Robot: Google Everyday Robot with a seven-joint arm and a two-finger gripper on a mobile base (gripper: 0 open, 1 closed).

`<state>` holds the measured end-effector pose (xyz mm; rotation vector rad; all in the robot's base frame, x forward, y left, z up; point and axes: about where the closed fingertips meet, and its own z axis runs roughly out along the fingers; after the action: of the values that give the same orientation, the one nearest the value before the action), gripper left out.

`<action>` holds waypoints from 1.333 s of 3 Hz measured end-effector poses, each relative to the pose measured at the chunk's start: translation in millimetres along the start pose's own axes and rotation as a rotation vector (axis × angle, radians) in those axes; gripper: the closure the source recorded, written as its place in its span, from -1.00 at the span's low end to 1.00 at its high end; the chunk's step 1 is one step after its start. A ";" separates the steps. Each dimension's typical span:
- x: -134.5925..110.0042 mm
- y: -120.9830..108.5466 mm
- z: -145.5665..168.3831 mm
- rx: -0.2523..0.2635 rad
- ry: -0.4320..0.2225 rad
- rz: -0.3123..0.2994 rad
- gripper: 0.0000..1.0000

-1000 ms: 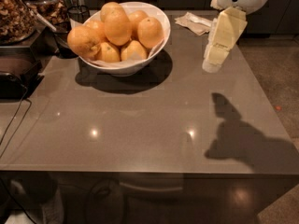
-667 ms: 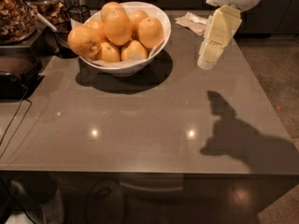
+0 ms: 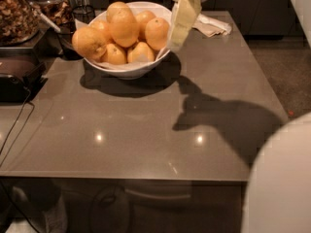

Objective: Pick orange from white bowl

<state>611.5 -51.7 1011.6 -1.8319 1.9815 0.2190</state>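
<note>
The white bowl [image 3: 127, 68] stands at the back left of the grey table, lined with white paper and heaped with several oranges. The largest deep-orange orange [image 3: 123, 28] sits on top near the middle; another big one [image 3: 89, 42] hangs over the left rim. Smaller, paler fruits lie at the front. My gripper [image 3: 181, 24] hangs from the top edge, cream-coloured fingers pointing down, just over the bowl's right rim beside an orange [image 3: 156, 32].
Crumpled paper [image 3: 212, 25] lies behind the gripper at the back right. Dark appliances and a jar of brown food [image 3: 17, 13] stand at the left, with a black cable [image 3: 17, 125] trailing down. A white part of the robot [image 3: 282, 178] fills the bottom right corner.
My gripper has moved left, from over the bare table at the right to the bowl's right rim. The view has stayed the same, but the robot's body has come into the corner.
</note>
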 end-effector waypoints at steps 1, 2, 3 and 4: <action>-40.5 -25.8 15.2 0.012 -0.031 -0.063 -1.00; -51.0 -36.2 14.5 0.050 -0.060 -0.066 -1.00; -68.3 -51.4 16.1 0.114 -0.055 -0.106 -1.00; -86.7 -64.3 29.5 0.126 -0.018 -0.131 -1.00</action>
<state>683.4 31.6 1031.9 -1.8628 1.8117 0.0690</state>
